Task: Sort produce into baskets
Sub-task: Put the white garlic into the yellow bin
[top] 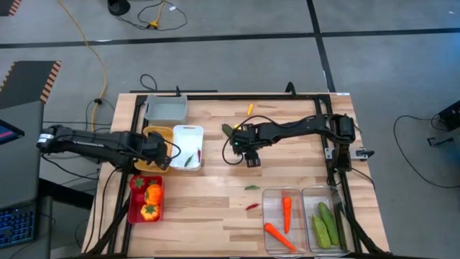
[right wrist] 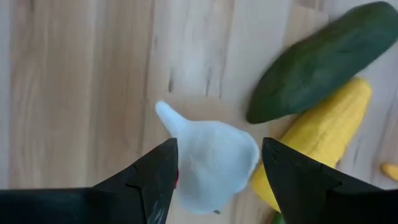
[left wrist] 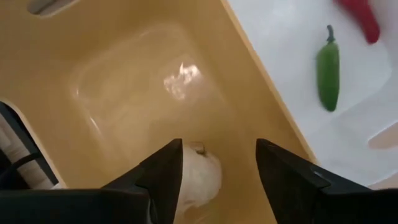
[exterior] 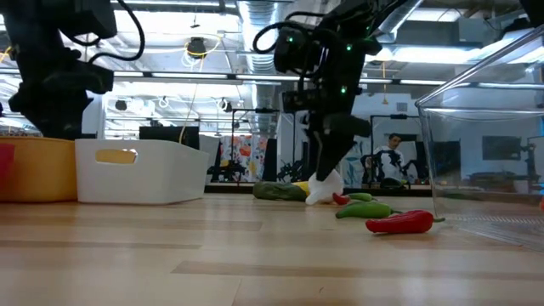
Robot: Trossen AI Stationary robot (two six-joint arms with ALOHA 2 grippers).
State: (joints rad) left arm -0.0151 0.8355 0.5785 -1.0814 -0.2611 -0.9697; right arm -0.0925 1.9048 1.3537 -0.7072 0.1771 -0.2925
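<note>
High view: sorting well under way. Two carrots (top: 286,214) in one clear bin (top: 272,198), cucumbers (top: 325,224) in the other clear bin (top: 310,196), peppers (top: 151,201) in the red bin (top: 134,210), chilies (top: 192,158) in the white bin (top: 188,132); grey bin (top: 165,108) apparently bare. Left on the wood: a green chili (top: 251,188), a red chili (top: 251,206), a small yellow piece (top: 249,109), plus items under the right gripper (top: 250,156) mid-table. Left gripper (top: 159,152) over the yellow bin (top: 159,132).

Low view: right gripper down at a white garlic (exterior: 323,189), with a dark green vegetable (exterior: 280,192) just beside it; red chili (exterior: 399,223) and green chili (exterior: 365,209) nearer, beside the clear bin's wall (exterior: 476,144). No readable writing.

Left wrist view: fingers (left wrist: 168,180) parted over the yellow bin's floor (left wrist: 124,93), gripping nothing; a white garlic bulb (left wrist: 199,177) lying in the bin between and beneath them, seemingly delivered.

Right wrist view: fingers (right wrist: 161,177) spread to either side of another garlic (right wrist: 214,163) resting on the wood, not clamped; dark green vegetable (right wrist: 323,59) and yellow piece (right wrist: 323,134) touching each other, the yellow one against the garlic. No labels or brands anywhere.
</note>
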